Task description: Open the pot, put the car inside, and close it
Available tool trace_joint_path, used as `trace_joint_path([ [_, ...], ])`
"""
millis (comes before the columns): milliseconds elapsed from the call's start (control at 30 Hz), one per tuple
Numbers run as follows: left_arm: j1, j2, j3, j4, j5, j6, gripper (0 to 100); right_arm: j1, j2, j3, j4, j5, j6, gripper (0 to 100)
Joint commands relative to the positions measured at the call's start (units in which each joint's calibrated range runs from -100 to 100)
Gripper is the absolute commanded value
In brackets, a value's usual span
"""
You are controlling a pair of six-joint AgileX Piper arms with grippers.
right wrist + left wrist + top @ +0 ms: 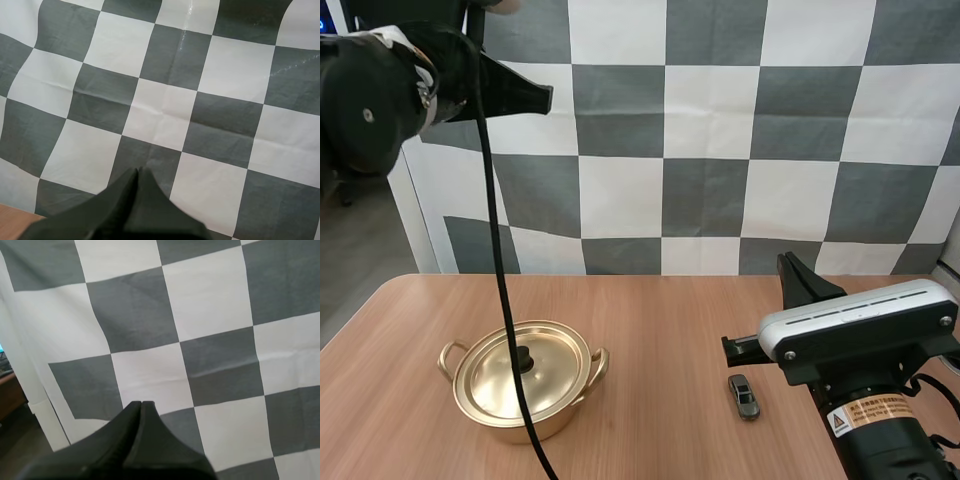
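Lidded gold pot (pixel 480 416) and small grey car (pixel 744 396), well apart on wooden surface (pixel 660 320); left claw (pixel 546 97) and right claw (pixel 787 260) clenched, empty.

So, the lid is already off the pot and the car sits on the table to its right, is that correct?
Not quite: the high view shows the lid on the pot, closing it. The car does sit on the table to its right.
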State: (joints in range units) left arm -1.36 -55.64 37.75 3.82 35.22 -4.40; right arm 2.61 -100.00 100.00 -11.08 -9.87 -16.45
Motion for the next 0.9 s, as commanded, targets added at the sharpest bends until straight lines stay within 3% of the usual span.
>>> trace_joint_path([
  [0,0.04,-5.44,4.04,0.01,64.78,-1.81,0,-0.02,0.0,0.0,0.07,0.09,-0.01,0],
  [333,0.2,-11.48,14.66,-0.26,64.78,-3.66,0,-0.02,0.0,0.0,0.07,0.09,-0.01,0],
  [633,2.44,-5.63,15.64,-11.26,64.78,-3.67,0,-0.02,0.0,0.0,0.07,0.09,-0.01,0],
  [867,2.44,-5.07,15.64,-11.2,64.78,-3.06,0,-0.02,0.0,0.0,0.07,0.09,-0.01,0],
])
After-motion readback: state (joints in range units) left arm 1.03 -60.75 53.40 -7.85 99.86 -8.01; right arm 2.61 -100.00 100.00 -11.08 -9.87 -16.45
